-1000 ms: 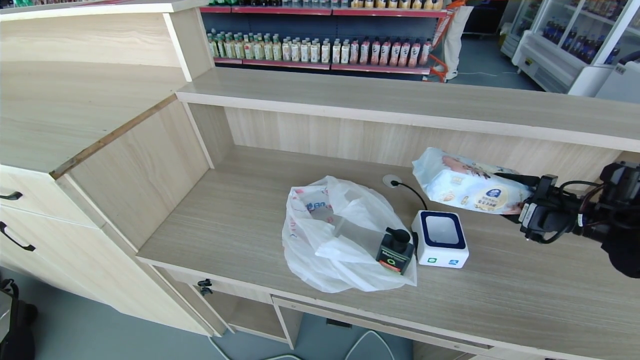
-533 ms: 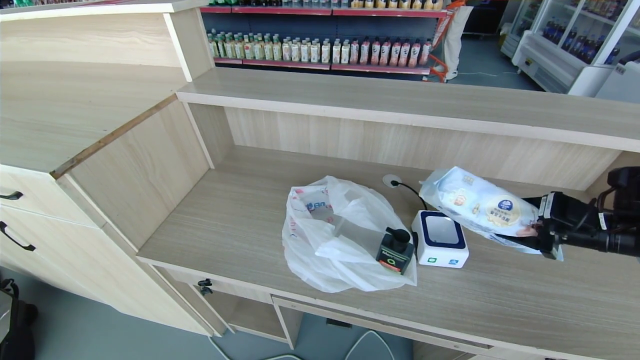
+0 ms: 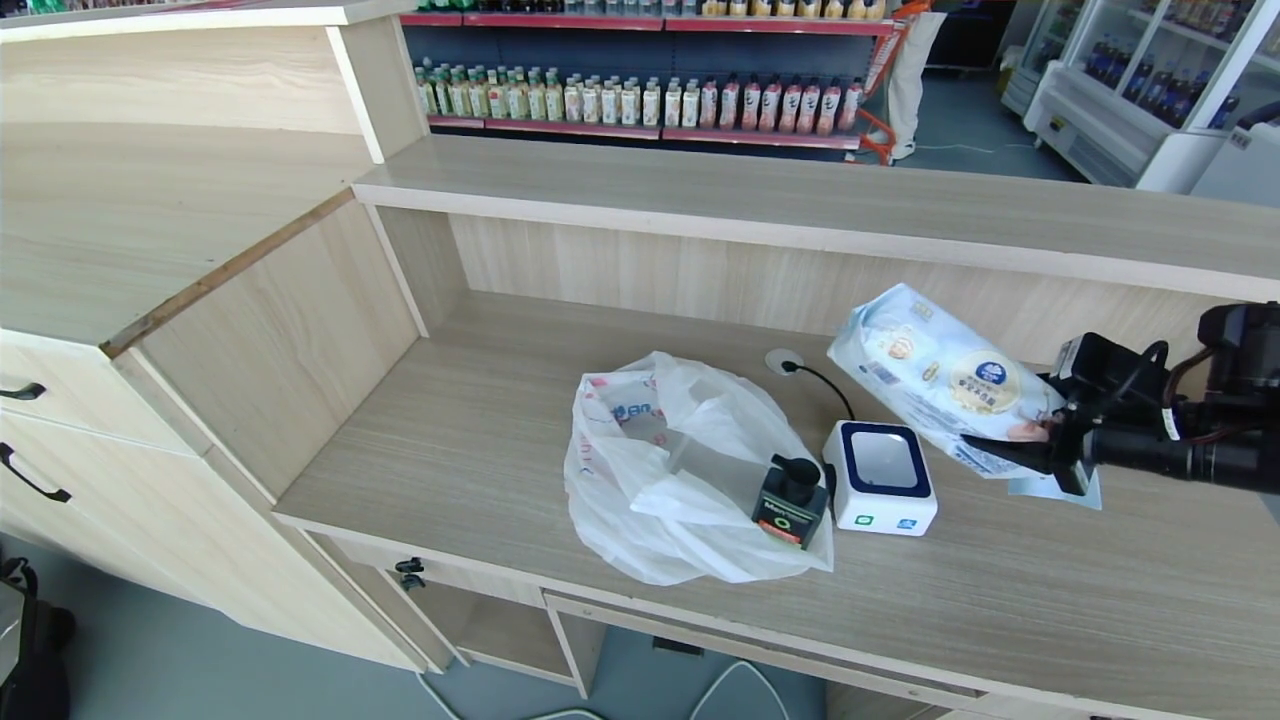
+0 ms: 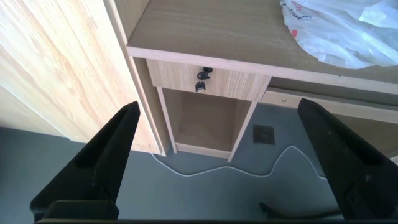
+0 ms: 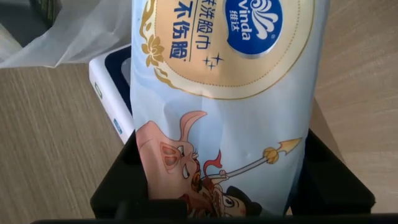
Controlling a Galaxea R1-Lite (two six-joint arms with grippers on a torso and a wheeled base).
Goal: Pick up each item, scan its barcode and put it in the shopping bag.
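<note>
I hold the tissue pack (image 3: 935, 375) clamped in my right gripper (image 3: 1015, 430), raised just beside the scanner (image 3: 880, 475), so I judge the scan and the drop into the shopping bag (image 3: 660, 470) on the desk (image 3: 480, 430) are both left; my left gripper (image 4: 217, 162) is spread apart.

Dipped the pale-blue soft plastic tissue pack (image 3: 940, 380) toward 6 o'clock, then tipped it up again — free end now raised toward 11 o'clock, at 1 o'clock of the white square scanner (image 3: 880, 478) — with the black right gripper (image 3: 1022, 438) shifted toward 9 o'clock.
</note>
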